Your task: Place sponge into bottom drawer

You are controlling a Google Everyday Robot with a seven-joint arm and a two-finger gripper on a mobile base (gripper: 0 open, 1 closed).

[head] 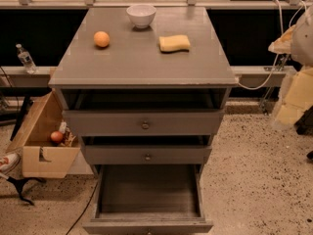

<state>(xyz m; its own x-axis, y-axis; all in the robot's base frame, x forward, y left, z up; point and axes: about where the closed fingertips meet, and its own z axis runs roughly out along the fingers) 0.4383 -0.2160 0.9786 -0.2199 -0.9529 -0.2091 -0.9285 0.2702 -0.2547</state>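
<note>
In the single camera view, the sponge (pixel 174 43) lies flat on the far right part of the desk (pixel 137 65). It sits well apart from the orange fruit (pixel 101 39) to its left and from the white bowl (pixel 141 15) at the far edge. The bottom drawer (pixel 146 225) is pulled well out at the near side, its dark inside bare and open from above. The two shallower drawers (pixel 145 124) above it are out only a little.

The gripper (pixel 294 39) seems to be the pale blurred shape at the right edge, level with the desk top and off to the side of it. How its jaws stand I cannot tell.

The sponge is not yet picked up, so the step in hand is the reach and grasp. It is best to come in from the right and above, then pinch the foam across its short side and low enough that it does not fold out. After that, lift clear of the desk edge and carry it near, past the upper drawer fronts, before lowering into the bottom drawer.
</note>
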